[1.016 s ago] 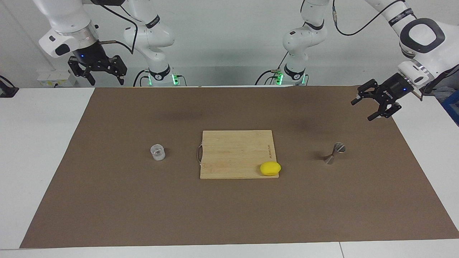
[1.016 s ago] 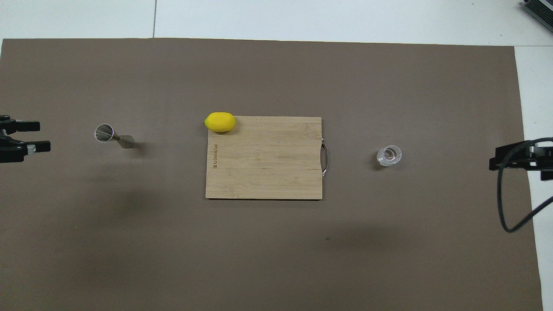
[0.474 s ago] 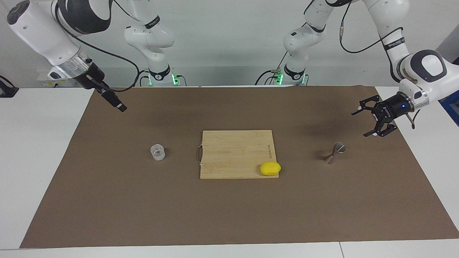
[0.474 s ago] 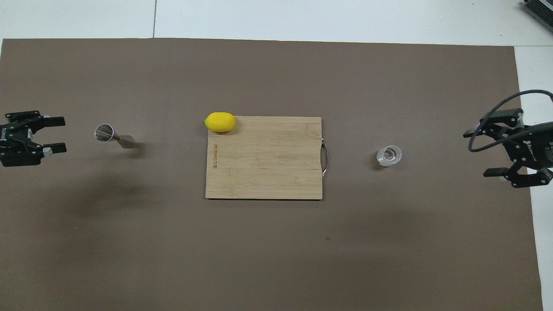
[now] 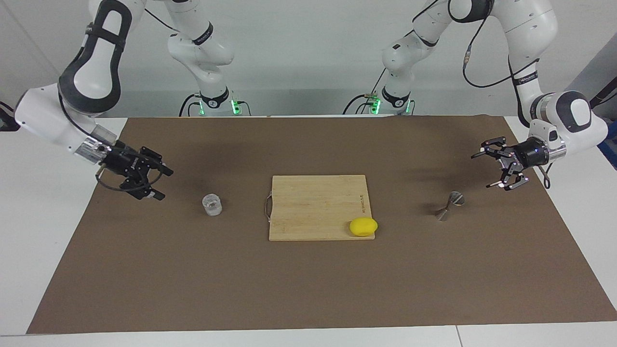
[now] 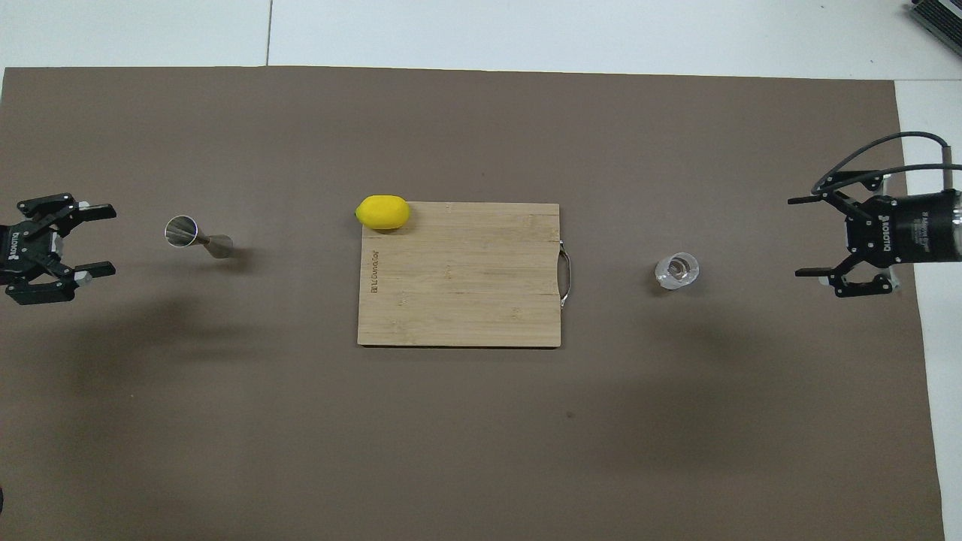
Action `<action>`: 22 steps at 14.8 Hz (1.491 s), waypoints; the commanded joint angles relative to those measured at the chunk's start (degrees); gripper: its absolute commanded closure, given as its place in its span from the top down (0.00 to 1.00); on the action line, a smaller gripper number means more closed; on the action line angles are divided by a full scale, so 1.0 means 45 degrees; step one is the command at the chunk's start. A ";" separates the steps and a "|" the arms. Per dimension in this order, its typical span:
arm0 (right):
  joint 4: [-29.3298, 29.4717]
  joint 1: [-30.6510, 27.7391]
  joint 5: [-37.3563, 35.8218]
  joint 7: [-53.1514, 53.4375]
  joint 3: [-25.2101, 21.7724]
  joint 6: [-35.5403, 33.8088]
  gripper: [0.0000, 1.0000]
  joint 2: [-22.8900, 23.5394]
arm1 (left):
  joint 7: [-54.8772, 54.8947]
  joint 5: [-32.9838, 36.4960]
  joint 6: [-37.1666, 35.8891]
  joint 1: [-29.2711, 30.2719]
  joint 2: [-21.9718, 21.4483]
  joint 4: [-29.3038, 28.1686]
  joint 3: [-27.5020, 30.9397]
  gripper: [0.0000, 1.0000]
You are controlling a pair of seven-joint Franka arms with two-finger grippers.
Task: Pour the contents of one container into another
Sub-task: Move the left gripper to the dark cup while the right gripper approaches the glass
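Pouring not begun: my right tool [image 5: 156,182], spread wide, sits beside the untouched tumbler [image 5: 211,204]; my left tool [image 5: 491,169], also spread, hovers near the jigger [image 5: 449,206].

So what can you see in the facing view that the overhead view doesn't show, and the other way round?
Only the facing view shows most of the arms, their bases, and both grippers hanging above the mat.

Only the overhead view looks down into the jigger's top cup and the glass tumbler.

Both show the left gripper open beside the jigger, the right gripper open beside the tumbler, neither touching, and the lemon on a corner of the cutting board.
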 commanded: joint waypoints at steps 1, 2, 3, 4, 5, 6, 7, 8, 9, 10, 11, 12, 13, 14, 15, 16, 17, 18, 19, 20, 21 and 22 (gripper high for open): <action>-0.0760 -0.0134 0.1389 0.0507 0.0115 0.0310 1.00 0.0155 | 0.1381 -0.0512 -0.0410 0.0017 0.1149 0.0497 -0.0130 1.00; -0.1014 -0.0193 0.1915 0.0488 0.0115 0.0368 1.00 0.0174 | 0.1421 -0.0512 -0.0429 0.0036 0.1498 0.0517 -0.0149 1.00; -0.1210 -0.0251 0.2230 0.0449 0.0115 0.0369 1.00 0.0329 | 0.1538 -0.0512 -0.0449 0.0075 0.1908 0.0769 -0.0188 1.00; -0.1193 -0.0426 0.2523 0.0429 0.0115 0.0176 1.00 0.0660 | 0.1771 -0.0531 -0.0468 0.0133 0.2337 0.1119 -0.0208 1.00; -0.1193 -0.0544 0.2720 0.0352 0.0115 0.0019 1.00 0.1011 | 0.1928 -0.0531 -0.0546 0.0173 0.2767 0.1278 -0.0208 1.00; -0.1212 -0.0583 0.2760 0.0042 0.0115 -0.0350 1.00 0.1440 | 0.1949 -0.0531 -0.0547 0.0212 0.3216 0.1511 -0.0227 1.00; -0.1193 -0.0661 0.2761 -0.0406 0.0115 -0.0605 1.00 0.1734 | 0.1949 -0.0531 -0.0450 0.0212 0.3453 0.1746 -0.0227 1.00; -0.1173 -0.0797 0.2761 -0.0604 0.0115 -0.0762 1.00 0.1950 | 0.1949 -0.0570 -0.0333 0.0212 0.3494 0.1767 -0.0227 1.00; -0.1212 -0.0857 0.2780 -0.0761 0.0134 -0.0899 1.00 0.2145 | 0.1968 -0.0667 -0.0235 0.0154 0.3513 0.1767 -0.0227 1.00; -0.1232 -0.0703 0.2916 -0.0782 0.0135 -0.0881 1.00 0.2186 | 0.1968 -0.0726 -0.0215 0.0038 0.3572 0.1709 -0.0247 1.00; -0.1386 -0.0585 0.3284 -0.0782 0.0135 -0.0804 1.00 0.2186 | 0.2104 -0.0881 -0.0215 -0.0060 0.3572 0.1670 -0.0266 1.00; -0.1543 -0.0584 0.3539 -0.0956 0.0135 -0.0822 1.00 0.2341 | 0.2666 -0.1134 -0.0176 -0.0177 0.3611 0.1670 -0.0266 1.00; -0.1564 -0.0564 0.3755 -0.1344 0.0135 -0.0823 1.00 0.2555 | 0.3058 -0.1388 -0.0156 -0.0294 0.3631 0.1689 -0.0266 1.00; -0.1583 -0.0526 0.3989 -0.1580 0.0135 -0.0765 1.00 0.2654 | 0.3159 -0.1449 -0.0156 -0.0315 0.3689 0.1786 -0.0305 1.00; -0.1564 -0.0370 0.4107 -0.1621 0.0154 -0.0706 1.00 0.2732 | 0.3179 -0.1430 -0.0214 -0.0257 0.3805 0.1922 -0.0634 1.00; -0.1583 -0.0214 0.4244 -0.1641 0.0135 -0.0686 1.00 0.2733 | 0.3218 -0.1430 -0.0234 -0.0179 0.3845 0.2001 -0.0850 1.00; -0.1603 -0.0174 0.4342 -0.1680 0.0135 -0.0647 1.00 0.2733 | 0.3489 -0.1410 -0.0196 -0.0217 0.3865 0.2002 -0.0872 1.00; -0.1603 -0.0193 0.4401 -0.1854 0.0154 -0.0608 1.00 0.2869 | 0.3956 -0.1391 -0.0176 -0.0295 0.3904 0.2002 -0.0872 1.00; -0.1603 -0.0174 0.4575 -0.2185 0.0154 -0.0569 1.00 0.3044 | 0.4386 -0.1391 -0.0176 -0.0296 0.3962 0.2021 -0.0872 1.00; -0.1622 -0.0154 0.4693 -0.2304 0.0154 -0.0588 1.00 0.3046 | 0.4622 -0.1371 -0.0195 -0.0296 0.3963 0.2021 -0.0872 1.00; -0.1661 -0.0154 0.4694 -0.2421 0.0154 -0.0588 1.00 0.3046 | 0.4779 -0.1332 -0.0234 -0.0276 0.3963 0.2021 -0.0872 1.00; -0.1835 -0.0173 0.4694 -0.2693 0.0135 -0.0588 1.00 0.3007 | 0.4936 -0.1313 -0.0234 -0.0276 0.3982 0.2002 -0.0872 1.00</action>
